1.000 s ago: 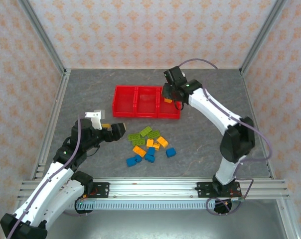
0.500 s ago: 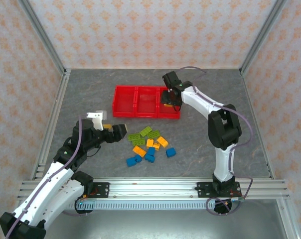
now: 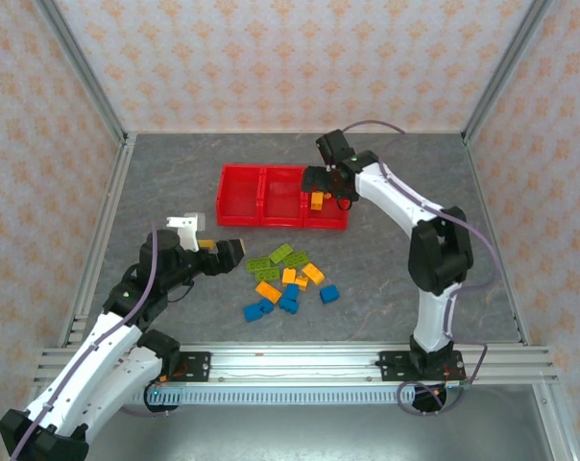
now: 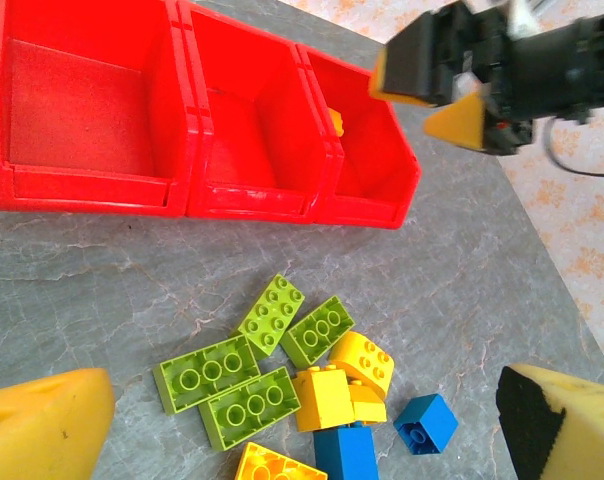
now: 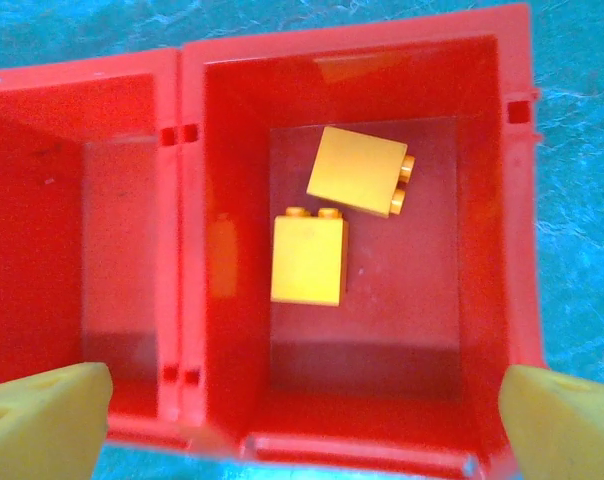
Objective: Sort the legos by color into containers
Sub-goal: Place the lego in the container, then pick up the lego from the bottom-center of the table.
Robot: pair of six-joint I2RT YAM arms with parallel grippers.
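Right gripper [image 3: 320,181] hangs wide open and empty over the right-hand bin of the red tray [image 3: 282,225], whose three containers are joined side by side. That bin holds two orange-yellow bricks [image 5: 309,260], distinct and close together in the right wrist view but partly hidden by the gripper from above. Left and middle bins show bare red floor. Left gripper [image 3: 213,248], also spread and empty, sits beside the loose pile [image 3: 288,280] on the table [image 3: 175,173]: four lime green, four orange-yellow, about five blue.
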